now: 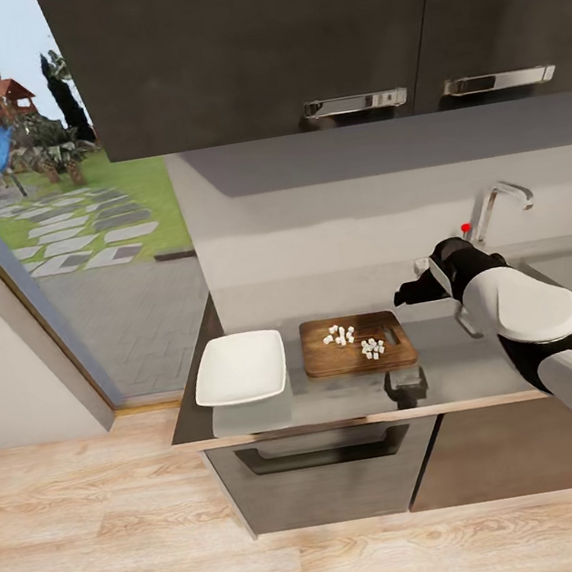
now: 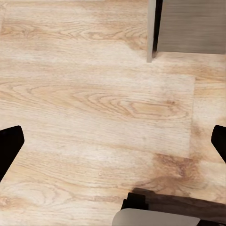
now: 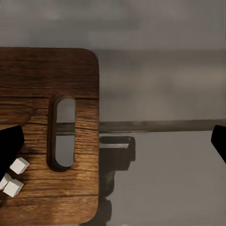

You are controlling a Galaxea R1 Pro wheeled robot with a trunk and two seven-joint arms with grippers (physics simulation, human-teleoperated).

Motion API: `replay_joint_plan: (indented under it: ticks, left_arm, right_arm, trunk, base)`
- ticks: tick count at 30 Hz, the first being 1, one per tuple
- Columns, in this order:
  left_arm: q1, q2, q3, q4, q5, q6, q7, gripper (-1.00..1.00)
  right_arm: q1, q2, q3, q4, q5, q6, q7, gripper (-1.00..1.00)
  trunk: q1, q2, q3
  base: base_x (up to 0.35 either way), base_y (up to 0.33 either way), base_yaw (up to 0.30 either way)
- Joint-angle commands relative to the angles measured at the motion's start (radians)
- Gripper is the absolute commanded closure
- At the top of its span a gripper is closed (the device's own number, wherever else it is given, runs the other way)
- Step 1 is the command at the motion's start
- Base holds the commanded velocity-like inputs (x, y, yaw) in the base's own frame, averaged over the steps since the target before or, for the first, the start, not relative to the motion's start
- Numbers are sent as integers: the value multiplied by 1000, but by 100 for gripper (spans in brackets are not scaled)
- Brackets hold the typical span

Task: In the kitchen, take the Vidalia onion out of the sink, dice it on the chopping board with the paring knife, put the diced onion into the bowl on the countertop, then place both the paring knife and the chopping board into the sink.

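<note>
The robot's right arm (image 1: 520,304), white with black joints, reaches in from the right edge of the head view toward mid-frame. Its black right gripper (image 1: 409,292) points left with fingers spread apart. In the left wrist view, the left gripper's (image 2: 113,141) dark fingertips (image 2: 9,141) sit wide apart at both side edges.

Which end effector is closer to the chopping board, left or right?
Right. The right end effector hovers open by the chopping board at its handle-hole end. The left end effector points at wooden floor.
</note>
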Motion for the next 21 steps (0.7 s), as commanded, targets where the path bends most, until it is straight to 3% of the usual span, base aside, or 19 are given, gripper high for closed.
replay_joint_plan:
  ticks: [1, 13, 21]
  left_arm:
    - [-1, 0, -9, 0, 4, -2, 6, -100]
    - [-1, 0, -9, 0, 4, -3, 6, -100]
    - [-1, 0, -9, 0, 4, -3, 6, -100]
  right_arm:
    - [-1, -1, -5, -1, 10, 1, 9, -100]
    - [-1, -55, -6, 1, 3, -3, 12, -100]
    - [-1, -60, -7, 5, 2, -3, 12, -100]
  trunk:
    - [0, -1, -1]
    - [0, -1, -1]
    - [0, -1, -1]
  base:
    - [0, 0, 0]
    - [0, 0, 0]
    - [0, 0, 0]
